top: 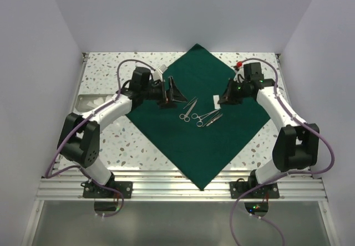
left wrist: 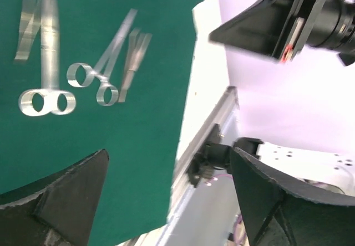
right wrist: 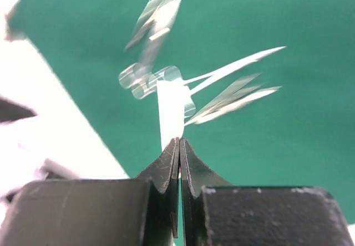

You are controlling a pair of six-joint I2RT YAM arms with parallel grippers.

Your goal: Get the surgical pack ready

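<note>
The dark green drape (top: pixel 199 141) lies flat as a diamond at the table's (top: pixel 111 68) centre. The silver scissor-like instruments (top: pixel 198 114) sit at its middle, with the white gauze square (right wrist: pixel 171 113) at their 2 o'clock. The right gripper (right wrist: pixel 178 142) is closed, tips pinching the gauze's edge. The left gripper (left wrist: pixel 169 152) hovers wide open at 10 o'clock.

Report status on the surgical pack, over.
Left end effector open over drape. Right end effector shut on gauze. Drape flat, unfolded, instruments at centre. Nothing blocking either arm.
</note>
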